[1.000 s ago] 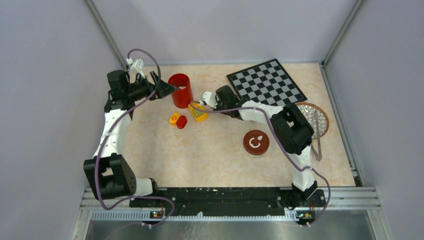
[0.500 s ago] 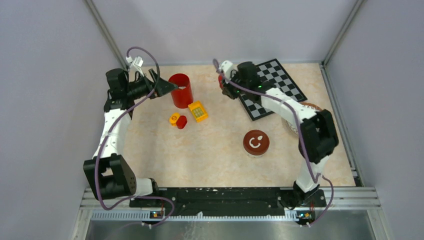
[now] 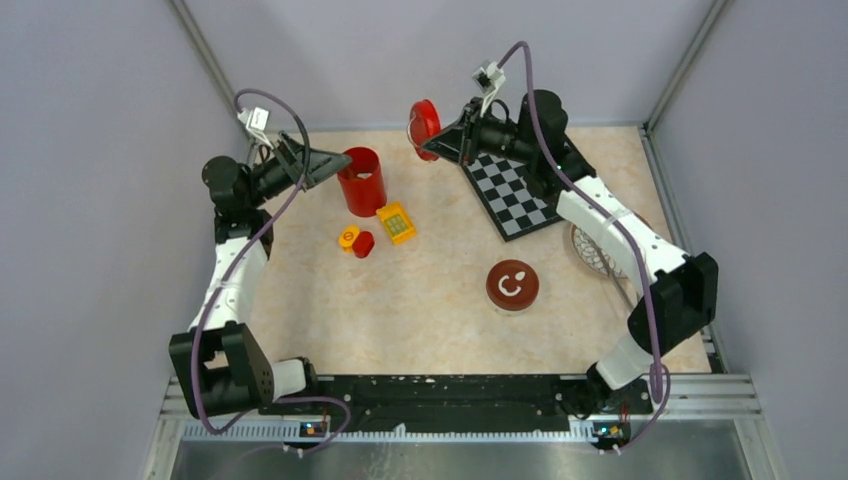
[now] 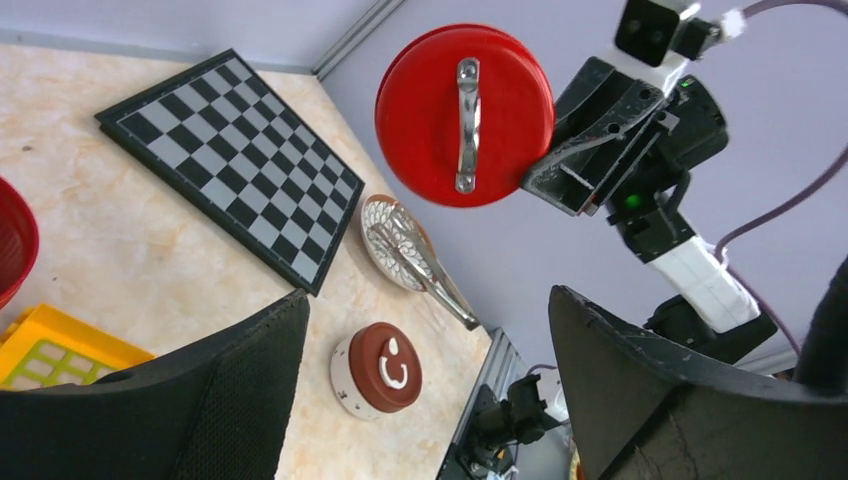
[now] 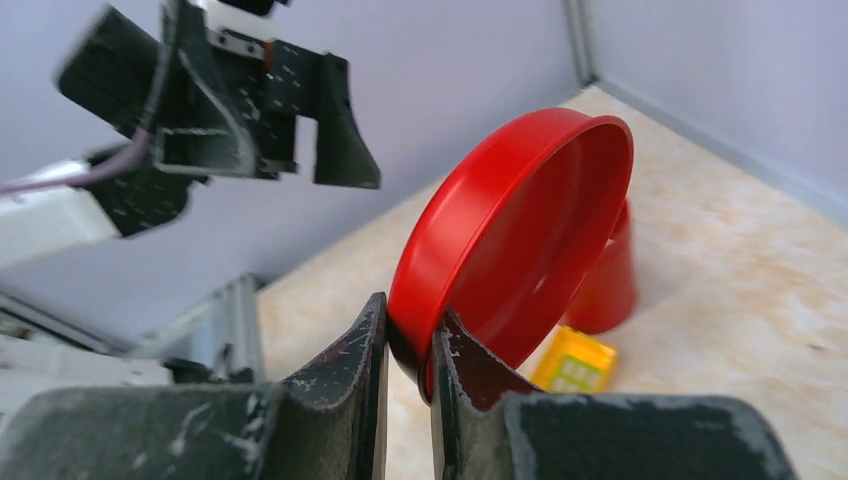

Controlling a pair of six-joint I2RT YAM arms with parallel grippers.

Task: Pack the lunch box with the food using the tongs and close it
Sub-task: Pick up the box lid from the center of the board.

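Observation:
My right gripper [image 3: 436,134] [image 5: 410,310] is shut on the rim of a red bowl-shaped lid [image 3: 424,125] [image 4: 465,115] [image 5: 520,230] with a silver handle. It holds the lid on edge in the air at the back. The lunch box [image 3: 512,285] [image 4: 378,368], round with a brown-red top, stands right of centre. Silver tongs [image 4: 440,285] lie across the patterned plate [image 3: 592,252] [image 4: 385,230] at the right. My left gripper [image 3: 335,167] [image 4: 428,300] hangs open and empty beside a red cup [image 3: 361,180]. The food is out of view.
A chessboard [image 3: 520,190] [image 4: 230,160] lies at the back right, under my right arm. A yellow block [image 3: 396,222] [image 5: 575,360] and two small yellow and red blocks [image 3: 356,240] lie in front of the red cup. Grey walls close in three sides.
My right arm swung from the table's middle to the back and lifted the red lid into the air. The chessboard has not moved. My left gripper rose slightly.

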